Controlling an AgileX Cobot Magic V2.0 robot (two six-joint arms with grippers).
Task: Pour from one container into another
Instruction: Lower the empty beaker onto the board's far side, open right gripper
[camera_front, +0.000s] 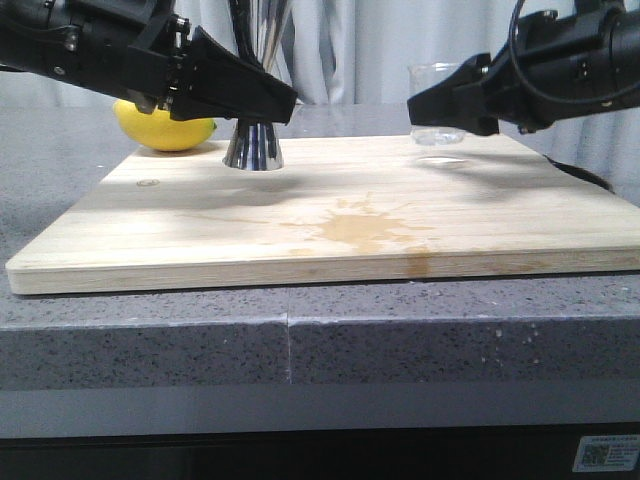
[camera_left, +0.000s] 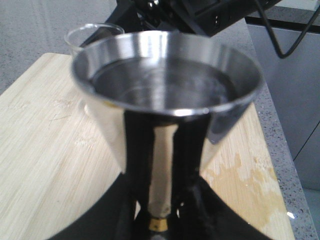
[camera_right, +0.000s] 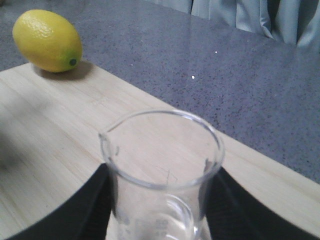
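The steel jigger (camera_front: 252, 148) is held just above the back left of the wooden board (camera_front: 150, 240). My left gripper (camera_front: 282, 102) is shut around its gold-banded waist. In the left wrist view the jigger's upper cup (camera_left: 165, 95) fills the frame and seems to hold clear liquid, with the gripper (camera_left: 160, 222) hugging the waist. The clear glass beaker (camera_front: 437, 100) is upright at the back right, gripped by my right gripper (camera_front: 420, 105). In the right wrist view the beaker (camera_right: 162, 165) looks empty between the black fingers (camera_right: 90, 205). It is held clear of the board.
A yellow lemon (camera_front: 165, 125) lies on the board's back left corner, also in the right wrist view as the lemon (camera_right: 47, 40). A wet stain (camera_front: 360, 230) marks the board's middle. The counter's front edge (camera_front: 290, 330) is near the camera.
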